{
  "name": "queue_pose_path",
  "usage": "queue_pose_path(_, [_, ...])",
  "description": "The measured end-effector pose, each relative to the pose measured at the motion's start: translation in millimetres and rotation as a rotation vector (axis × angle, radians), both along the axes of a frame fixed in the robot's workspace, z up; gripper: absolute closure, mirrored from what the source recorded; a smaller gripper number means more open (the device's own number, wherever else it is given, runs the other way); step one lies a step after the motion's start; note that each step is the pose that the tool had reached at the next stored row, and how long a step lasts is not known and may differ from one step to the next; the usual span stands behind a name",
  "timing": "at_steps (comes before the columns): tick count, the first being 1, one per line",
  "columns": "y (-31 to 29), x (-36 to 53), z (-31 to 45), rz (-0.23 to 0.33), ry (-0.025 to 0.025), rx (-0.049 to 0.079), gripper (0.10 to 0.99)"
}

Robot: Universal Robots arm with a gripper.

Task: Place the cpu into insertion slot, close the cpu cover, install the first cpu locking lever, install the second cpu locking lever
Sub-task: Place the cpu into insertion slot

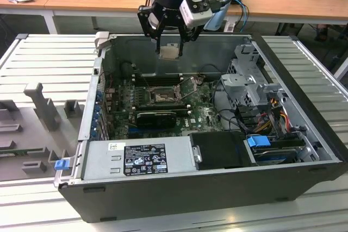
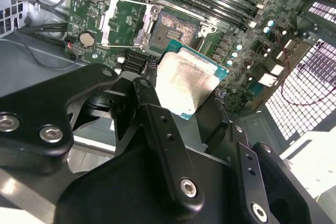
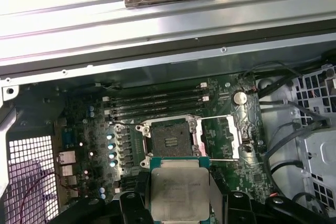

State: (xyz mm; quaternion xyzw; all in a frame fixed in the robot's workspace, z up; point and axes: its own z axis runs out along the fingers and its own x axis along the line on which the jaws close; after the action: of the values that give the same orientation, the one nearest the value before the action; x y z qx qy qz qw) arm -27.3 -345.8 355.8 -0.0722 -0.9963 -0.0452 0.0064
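Ribbed metal counter (image 1: 49, 58) carries an open computer case (image 1: 179, 191), motherboard (image 1: 201, 110) exposed. Jaws are clamped on the cpu (image 1: 169, 51) by opposite edges, metal top upward, holding it above the case and well apart from the insertion slot (image 1: 162, 96) (judged: edge grip keeps the underside contacts untouched). The cpu cover (image 3: 237, 137) lies swung open beside the slot, leaving it clear to receive the chip.

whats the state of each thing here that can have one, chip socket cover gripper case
black gripper, shut on the cpu, above the case
small square silvery-topped cpu, held in the air, not yet seated
square dark insertion slot with silvery rim, uncovered and empty
thin silvery windowed cpu cover, flipped open beside the slot
dark computer case, open, board exposed
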Motion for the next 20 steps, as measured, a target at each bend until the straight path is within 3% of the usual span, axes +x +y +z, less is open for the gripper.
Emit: queue_pose_path(20, [0.0,0.0,-0.6,-0.048,-0.0001,0.000,0.545])
